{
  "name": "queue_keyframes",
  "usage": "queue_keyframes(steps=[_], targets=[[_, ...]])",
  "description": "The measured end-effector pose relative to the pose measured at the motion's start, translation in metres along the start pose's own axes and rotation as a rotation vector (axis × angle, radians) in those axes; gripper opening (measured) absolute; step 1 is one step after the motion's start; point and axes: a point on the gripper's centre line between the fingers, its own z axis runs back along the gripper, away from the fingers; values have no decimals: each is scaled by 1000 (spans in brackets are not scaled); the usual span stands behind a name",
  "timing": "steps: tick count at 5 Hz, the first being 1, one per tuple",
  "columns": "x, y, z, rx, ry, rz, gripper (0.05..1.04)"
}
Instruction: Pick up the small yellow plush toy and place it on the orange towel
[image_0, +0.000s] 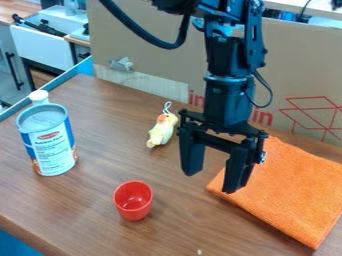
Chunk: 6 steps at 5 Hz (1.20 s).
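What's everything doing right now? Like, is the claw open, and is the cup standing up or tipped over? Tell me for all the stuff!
Claw: open, holding nothing
Cup: standing up, looks empty
Can: standing up; can't tell if it's sealed
Toy: lying down
Cloth: lying flat
Cardboard: standing up behind the table

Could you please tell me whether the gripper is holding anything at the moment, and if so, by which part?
Nothing is held: the gripper hangs with its fingers apart and no object between them.
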Motion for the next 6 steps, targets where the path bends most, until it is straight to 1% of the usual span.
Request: queue_keyframes(steps=[1,2,3,4,5,6], targets=[[0,2,-8,0,28,6,1000],[10,17,6,7,-17,9,1000],[18,37,24,29,-64,47,1000],[26,63,34,79,-126,100,1000],[36,86,39,123,-209,140,1000],[45,102,38,146,-210,190,1000]])
